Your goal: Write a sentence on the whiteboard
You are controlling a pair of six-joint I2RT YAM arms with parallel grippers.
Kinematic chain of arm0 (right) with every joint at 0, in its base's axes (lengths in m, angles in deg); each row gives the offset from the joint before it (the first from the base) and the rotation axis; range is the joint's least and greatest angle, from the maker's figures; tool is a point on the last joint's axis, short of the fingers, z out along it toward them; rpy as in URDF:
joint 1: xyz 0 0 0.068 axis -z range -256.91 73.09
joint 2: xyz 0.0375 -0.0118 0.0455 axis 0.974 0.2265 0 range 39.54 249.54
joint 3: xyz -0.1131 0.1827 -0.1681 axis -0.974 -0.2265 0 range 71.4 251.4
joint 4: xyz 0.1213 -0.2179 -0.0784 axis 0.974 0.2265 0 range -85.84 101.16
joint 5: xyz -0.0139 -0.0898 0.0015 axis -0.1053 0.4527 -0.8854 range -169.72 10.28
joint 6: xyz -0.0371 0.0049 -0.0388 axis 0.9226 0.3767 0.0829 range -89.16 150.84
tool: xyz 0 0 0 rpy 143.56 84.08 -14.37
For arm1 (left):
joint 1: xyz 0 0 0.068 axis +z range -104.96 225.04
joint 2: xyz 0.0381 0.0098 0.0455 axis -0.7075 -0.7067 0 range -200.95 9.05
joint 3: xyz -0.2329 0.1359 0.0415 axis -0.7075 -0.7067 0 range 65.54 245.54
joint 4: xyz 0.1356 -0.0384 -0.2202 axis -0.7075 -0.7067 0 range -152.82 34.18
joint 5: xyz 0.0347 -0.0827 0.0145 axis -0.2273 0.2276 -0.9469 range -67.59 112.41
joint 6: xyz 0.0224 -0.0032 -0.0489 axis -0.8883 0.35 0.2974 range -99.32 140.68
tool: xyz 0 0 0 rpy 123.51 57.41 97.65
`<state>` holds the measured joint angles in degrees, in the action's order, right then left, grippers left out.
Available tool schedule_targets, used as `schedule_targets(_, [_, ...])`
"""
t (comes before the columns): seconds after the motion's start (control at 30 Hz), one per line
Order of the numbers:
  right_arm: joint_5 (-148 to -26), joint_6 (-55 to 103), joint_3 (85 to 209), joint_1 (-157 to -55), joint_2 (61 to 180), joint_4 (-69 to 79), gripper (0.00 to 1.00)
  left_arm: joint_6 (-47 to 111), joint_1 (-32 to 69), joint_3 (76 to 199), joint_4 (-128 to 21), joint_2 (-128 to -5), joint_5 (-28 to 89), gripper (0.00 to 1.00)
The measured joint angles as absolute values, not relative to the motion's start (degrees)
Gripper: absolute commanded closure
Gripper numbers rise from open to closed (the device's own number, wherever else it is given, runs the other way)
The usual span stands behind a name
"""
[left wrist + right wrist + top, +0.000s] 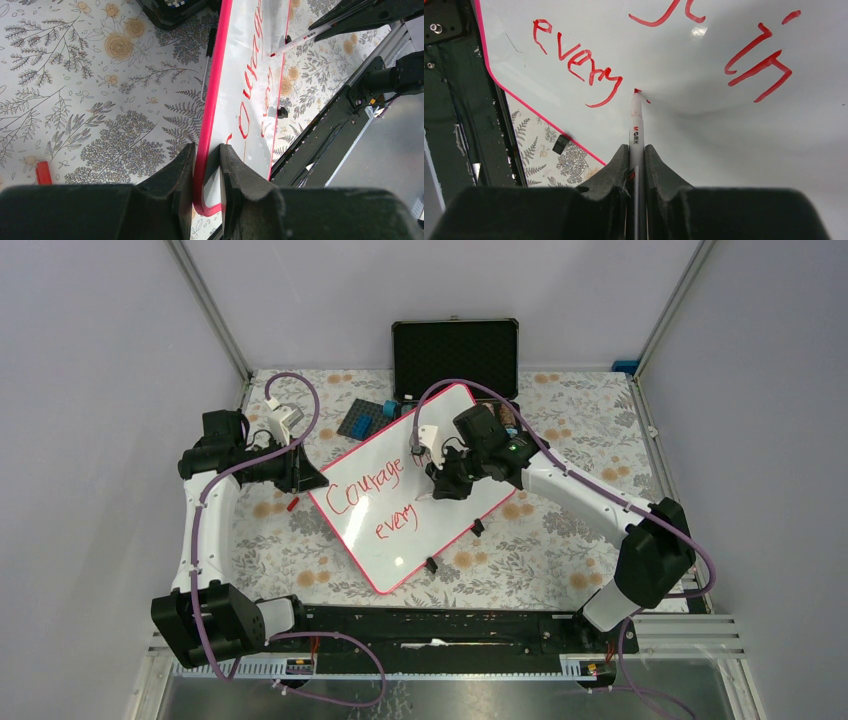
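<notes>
While over whiteboard [400,550], R arm [570,485] w/ marker [636,130]

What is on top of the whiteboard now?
On the whiteboard: red sentence, "Courage in every", and the marker tip touching just after "every", held by the right gripper. That arm hides part of the first line from above.

Arms [575,488]: white links w/ blk joints, purple cables [300,385] alongside, blk wedge-shaped fingers [170,190].
</notes>
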<state>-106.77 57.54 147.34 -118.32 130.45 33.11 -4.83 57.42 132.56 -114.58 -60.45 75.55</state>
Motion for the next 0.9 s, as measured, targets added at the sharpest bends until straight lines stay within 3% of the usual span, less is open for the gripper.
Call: schedule_targets(0.9, [-105.7,57.6,145.7,-117.0,129.3,33.2,1.0,-4.9,57.4,132.5,-114.6,-60.4,75.6,0.98])
